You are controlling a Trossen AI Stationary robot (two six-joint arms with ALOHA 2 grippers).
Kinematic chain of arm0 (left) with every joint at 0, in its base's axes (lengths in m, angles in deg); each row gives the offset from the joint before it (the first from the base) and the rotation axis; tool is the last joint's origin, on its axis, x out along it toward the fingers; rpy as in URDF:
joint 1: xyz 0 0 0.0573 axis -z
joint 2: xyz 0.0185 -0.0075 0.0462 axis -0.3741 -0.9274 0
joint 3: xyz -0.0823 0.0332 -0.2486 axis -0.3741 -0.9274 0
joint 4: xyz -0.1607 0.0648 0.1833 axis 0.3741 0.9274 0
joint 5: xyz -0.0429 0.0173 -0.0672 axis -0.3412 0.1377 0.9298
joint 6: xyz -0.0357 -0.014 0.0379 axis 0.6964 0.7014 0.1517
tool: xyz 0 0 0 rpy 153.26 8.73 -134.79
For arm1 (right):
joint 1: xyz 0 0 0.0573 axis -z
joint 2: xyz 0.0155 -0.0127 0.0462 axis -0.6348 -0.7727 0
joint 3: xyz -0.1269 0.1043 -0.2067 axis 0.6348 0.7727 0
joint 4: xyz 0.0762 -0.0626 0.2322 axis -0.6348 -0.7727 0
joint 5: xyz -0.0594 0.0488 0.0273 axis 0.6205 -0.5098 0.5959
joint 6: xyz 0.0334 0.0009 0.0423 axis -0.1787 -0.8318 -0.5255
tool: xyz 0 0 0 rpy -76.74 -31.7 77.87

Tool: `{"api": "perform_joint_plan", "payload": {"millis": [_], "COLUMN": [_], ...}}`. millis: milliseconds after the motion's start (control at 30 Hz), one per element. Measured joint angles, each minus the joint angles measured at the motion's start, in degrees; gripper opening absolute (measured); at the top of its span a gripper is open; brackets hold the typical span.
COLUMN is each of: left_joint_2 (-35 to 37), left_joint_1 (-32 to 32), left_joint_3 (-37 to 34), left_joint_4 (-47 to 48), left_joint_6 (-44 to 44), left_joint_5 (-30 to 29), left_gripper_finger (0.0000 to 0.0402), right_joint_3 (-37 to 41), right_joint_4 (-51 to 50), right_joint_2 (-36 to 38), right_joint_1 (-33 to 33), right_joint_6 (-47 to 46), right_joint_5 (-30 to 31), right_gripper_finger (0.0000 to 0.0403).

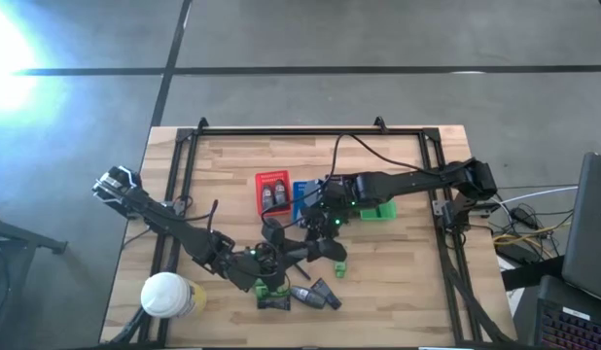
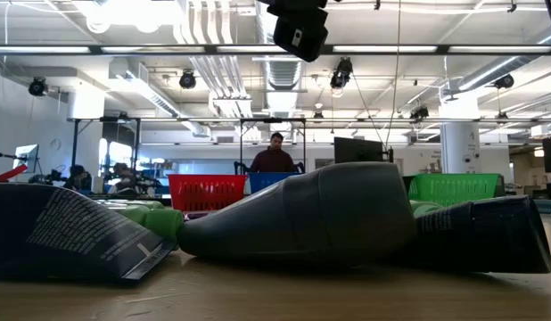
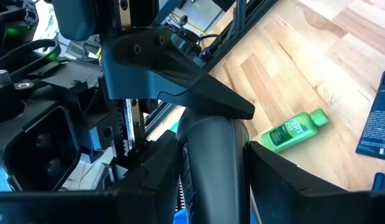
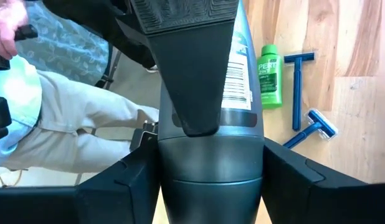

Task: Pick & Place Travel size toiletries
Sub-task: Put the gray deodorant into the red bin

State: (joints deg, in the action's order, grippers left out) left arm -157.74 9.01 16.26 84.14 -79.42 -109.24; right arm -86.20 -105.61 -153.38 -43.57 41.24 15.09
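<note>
White "PERT" lettering marks the small bottle [image 4: 269, 74]; both claws [image 3: 211, 165] [image 4: 211, 158] clamp one grey bottle [image 4: 211, 155].

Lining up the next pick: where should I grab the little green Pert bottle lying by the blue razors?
Take the green Pert bottle across its mid-body, coming straight down. It lies flat on the table with its long sides exposed. The blue razor alongside lies apart from it, probably leaving finger room.
</note>
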Motion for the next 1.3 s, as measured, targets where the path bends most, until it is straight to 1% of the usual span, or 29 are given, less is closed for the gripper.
{"api": "perform_joint_plan", "payload": {"millis": [67,133,333,467,533,600,667,767,867,900,967,1000,1100,1133,1200,1233,1300], "left_joint_2": [0.1,0.4,2.4,3.8,4.2,4.4,4.4,4.4,4.3,4.3,4.3,4.3,4.5,4.6,4.6,4.6,4.6], "left_joint_1": [0.0,0.0,0.0,-0.1,-0.3,-0.7,-1.3,-3.8,-8.6,-10.4,-12.7,-13.4,-13.0,-12.5,-11.3,-10.5,-9.4], "left_joint_3": [0.0,0.0,0.1,0.1,0.1,0.1,-0.1,-2.2,-6.4,-8.0,-10.6,-11.4,-11.8,-11.8,-11.8,-11.8,-11.8], "left_joint_4": [0.6,1.5,6.9,13.7,17.5,21.6,24.0,24.3,24.3,24.3,24.2,24.2,23.7,23.6,23.4,23.8,24.4], "left_joint_6": [0.0,0.1,1.8,5.3,8.4,12.7,17.0,20.4,24.2,25.7,28.6,30.0,35.6,37.3,39.0,39.1,37.1], "left_joint_5": [-0.1,-0.8,-4.2,-8.6,-10.8,-12.0,-12.0,-12.2,-12.4,-11.5,-7.4,-3.8,11.3,15.6,21.9,23.9,25.0], "left_gripper_finger": [0.016,0.016,0.0155,0.0134,0.0127,0.0117,0.0098,0.0063,0.0031,0.0023,0.0012,0.001,0.0019,0.0029,0.0057,0.0076,0.0116], "right_joint_3": [0.0,0.0,-0.1,0.0,0.0,0.0,0.0,0.0,0.0,0.0,0.0,0.0,0.3,0.6,1.4,1.8,2.5], "right_joint_4": [0.0,-0.1,-0.8,-4.0,-6.8,-9.5,-9.3,-8.6,-9.0,-9.2,-9.7,-10.7,-15.0,-16.0,-17.2,-17.5,-17.2], "right_joint_2": [0.0,0.0,1.4,3.5,5.1,7.2,8.9,9.8,9.9,9.9,9.9,9.9,9.9,9.9,9.9,9.9,9.9], "right_joint_1": [0.0,0.0,0.2,0.2,0.3,0.3,0.3,1.2,2.0,2.1,2.1,2.0,0.9,0.5,-0.2,-0.5,-1.1], "right_joint_6": [0.0,0.0,-0.6,-0.7,-0.7,-0.5,-0.4,-0.4,-0.7,-1.1,-1.8,-1.8,-1.9,-2.0,-2.0,-2.0,-2.1], "right_joint_5": [0.0,0.3,1.0,4.2,8.3,14.3,20.5,27.4,32.2,33.1,33.8,33.8,33.8,33.9,34.1,34.1,34.1], "right_gripper_finger": [0.0207,0.0211,0.0269,0.0303,0.0316,0.0328,0.0337,0.0341,0.0336,0.0333,0.0328,0.0326,0.0327,0.0329,0.0335,0.0338,0.0343]}}
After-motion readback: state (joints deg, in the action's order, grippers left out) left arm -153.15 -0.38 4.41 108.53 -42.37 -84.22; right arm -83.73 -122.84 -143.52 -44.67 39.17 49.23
